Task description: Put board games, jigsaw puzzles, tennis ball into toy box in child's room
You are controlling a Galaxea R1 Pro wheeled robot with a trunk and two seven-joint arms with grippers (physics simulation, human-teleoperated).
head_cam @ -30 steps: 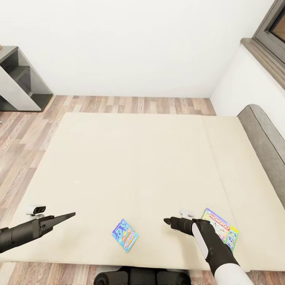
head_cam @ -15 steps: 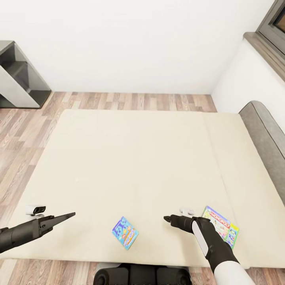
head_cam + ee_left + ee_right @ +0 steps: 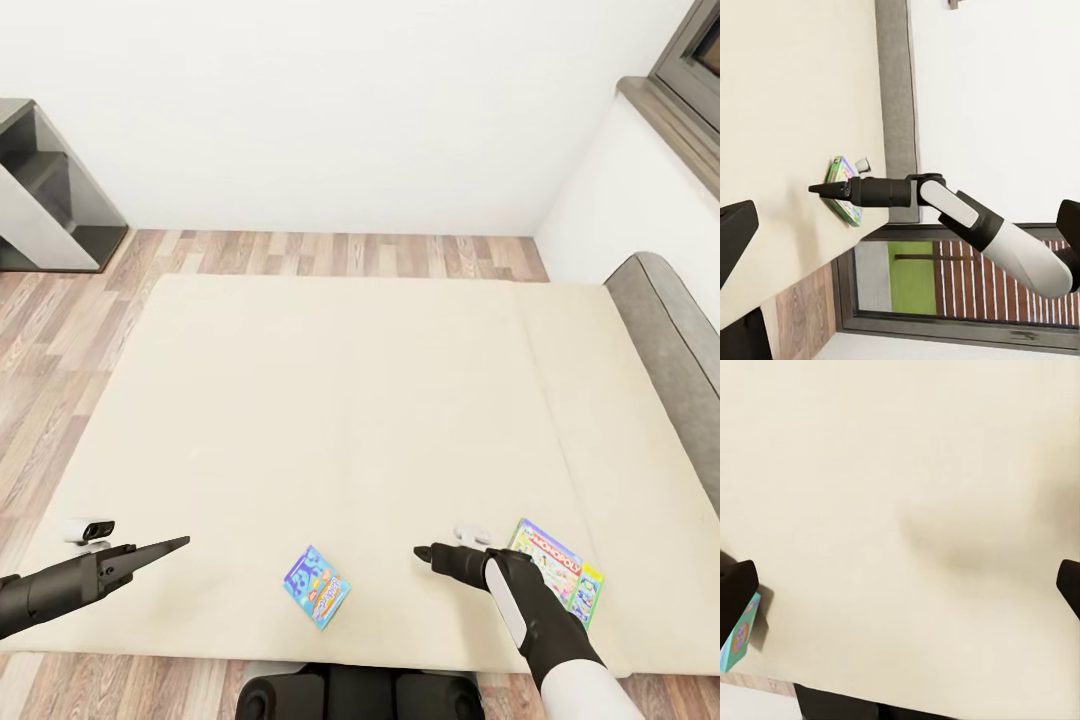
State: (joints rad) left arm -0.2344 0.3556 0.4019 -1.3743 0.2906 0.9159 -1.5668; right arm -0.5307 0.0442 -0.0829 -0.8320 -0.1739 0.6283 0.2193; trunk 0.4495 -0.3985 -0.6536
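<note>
Head view: the robot stands at the near edge of the bed (image 3: 350, 400), so the step in hand looks like fetching the two board games that lie on it. The blue board game (image 3: 316, 586) lies flat on the cream top between the two grippers, nearer the robot than either tip. The Monopoly board game (image 3: 556, 578) lies just beside the right gripper (image 3: 424, 551), on its outer side, partly hidden by the forearm. The left gripper (image 3: 178, 543) hangs over the bed's near left part, well apart from the blue carton. Both grippers are open, though each reads here as a single dark point, with nothing between the jaws (neither touches a carton). The next move, I judge, calls for bringing one open pair of jaws down onto a carton's edge; the right one is better placed for either.

Left wrist view: the right gripper (image 3: 816, 189) shows across the bed as one tapered tip, jaws open and empty, with the Monopoly carton (image 3: 838, 191) just behind that tip.

Right wrist view: dark finger ends sit at the two side edges with bare cream bed between them (how far apart they stand I cannot tell from this), and a corner of the blue carton (image 3: 739, 636) lies by one finger.
</note>
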